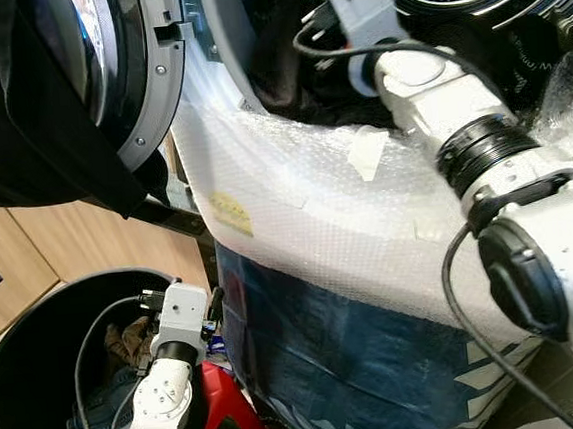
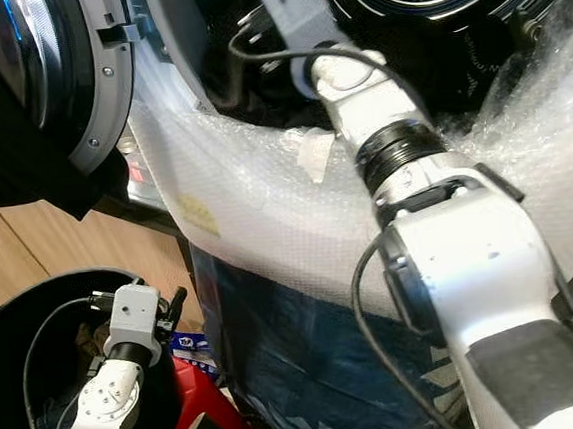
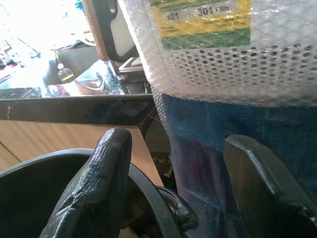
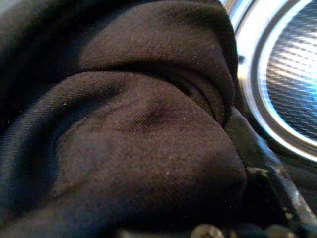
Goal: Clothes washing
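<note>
Nearest the camera, the left pincer (image 1: 212, 303) hangs low over the rim of the round black plastic laundry bin (image 1: 9, 369), its two black fingers (image 3: 94, 188) spread apart with nothing between them. Inside the bin lie crumpled clothes, one tan and one of blue denim (image 1: 115, 375), so part of the load waits to be moved. A red plastic object (image 1: 224, 421) sits just beside the bin, under the left arm.

Behind these stands the front-loading washing machine, its body wrapped in white bubble wrap (image 1: 297, 214) over a dark blue printed panel (image 1: 338, 340). A yellow label (image 1: 230, 214) and strips of pale tape are stuck on the wrap. The machine's grey-rimmed round door (image 1: 149, 76) stands swung open to the left, with black cloth hanging near it.

Farthest in, the right arm reaches up into the door opening. In the right wrist view, a bunched dark brown-black fabric garment (image 4: 138, 139) lies against the right pincer (image 4: 257, 173) at the mouth of the perforated steel drum (image 4: 292, 74). Whether this pincer is pinching the garment or spread cannot be told, as the cloth covers it.

Judged from this, loading is under way: one garment is at the drum mouth, clothes remain in the bin, and the door is not yet closed.
</note>
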Robot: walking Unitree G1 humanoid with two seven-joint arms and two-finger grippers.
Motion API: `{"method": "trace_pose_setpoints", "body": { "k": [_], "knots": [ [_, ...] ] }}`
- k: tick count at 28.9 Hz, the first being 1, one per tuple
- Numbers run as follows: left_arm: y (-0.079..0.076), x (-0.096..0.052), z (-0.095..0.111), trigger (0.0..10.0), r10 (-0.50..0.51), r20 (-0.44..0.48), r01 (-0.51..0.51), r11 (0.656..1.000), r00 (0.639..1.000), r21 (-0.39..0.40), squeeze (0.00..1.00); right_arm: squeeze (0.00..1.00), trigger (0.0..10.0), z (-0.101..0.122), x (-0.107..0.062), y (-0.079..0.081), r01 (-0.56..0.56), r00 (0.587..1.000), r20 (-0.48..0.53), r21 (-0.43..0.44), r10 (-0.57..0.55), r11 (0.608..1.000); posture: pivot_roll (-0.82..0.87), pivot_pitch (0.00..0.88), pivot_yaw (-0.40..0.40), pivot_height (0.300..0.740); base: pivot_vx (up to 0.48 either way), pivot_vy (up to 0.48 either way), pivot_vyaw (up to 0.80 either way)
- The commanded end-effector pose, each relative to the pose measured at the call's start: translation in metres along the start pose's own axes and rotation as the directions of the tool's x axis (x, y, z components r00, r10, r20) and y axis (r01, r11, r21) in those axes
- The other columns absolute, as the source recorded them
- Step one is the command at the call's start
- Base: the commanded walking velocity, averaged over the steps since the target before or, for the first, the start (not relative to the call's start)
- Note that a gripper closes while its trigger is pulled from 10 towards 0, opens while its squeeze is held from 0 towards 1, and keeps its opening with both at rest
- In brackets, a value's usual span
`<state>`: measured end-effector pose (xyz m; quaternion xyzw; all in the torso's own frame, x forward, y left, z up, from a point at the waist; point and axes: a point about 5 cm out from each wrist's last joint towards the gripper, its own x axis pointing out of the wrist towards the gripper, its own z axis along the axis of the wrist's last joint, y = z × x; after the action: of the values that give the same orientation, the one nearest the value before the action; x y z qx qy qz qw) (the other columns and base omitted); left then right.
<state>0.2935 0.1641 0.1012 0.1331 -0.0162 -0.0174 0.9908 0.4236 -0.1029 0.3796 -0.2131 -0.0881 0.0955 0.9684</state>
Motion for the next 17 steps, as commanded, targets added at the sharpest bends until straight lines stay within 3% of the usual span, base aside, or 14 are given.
{"method": "trace_pose_setpoints", "body": {
  "k": [1,6,11,17],
  "knots": [
    [-0.001,-0.001,0.001,10.0,-0.016,-0.007,0.016,1.000,1.000,0.016,0.00,1.00,10.0,0.021,-0.006,-0.029,0.099,0.994,0.052,0.002,-0.099,0.995,0.04,0.000,-0.028,0.740,0.000,0.000,0.00],
    [0.000,0.000,0.001,10.0,-0.020,-0.008,0.020,1.000,1.000,0.019,0.00,1.00,10.0,0.018,-0.010,-0.047,0.113,0.992,0.049,0.032,-0.115,0.993,0.02,0.000,-0.016,0.740,0.000,0.000,0.00],
    [0.001,0.001,0.002,10.0,-0.028,-0.010,0.029,0.999,1.000,0.022,0.00,1.00,10.0,0.002,-0.015,-0.061,0.103,0.995,0.001,-0.005,-0.103,0.995,0.01,0.000,-0.003,0.740,0.000,0.000,0.00],
    [0.001,0.003,0.003,10.0,-0.047,-0.009,0.047,0.999,0.999,0.027,0.00,1.00,10.0,-0.016,-0.017,-0.060,-0.019,0.999,-0.033,-0.050,0.017,0.999,-0.01,0.000,0.012,0.740,0.000,0.000,0.00]
  ]
}}
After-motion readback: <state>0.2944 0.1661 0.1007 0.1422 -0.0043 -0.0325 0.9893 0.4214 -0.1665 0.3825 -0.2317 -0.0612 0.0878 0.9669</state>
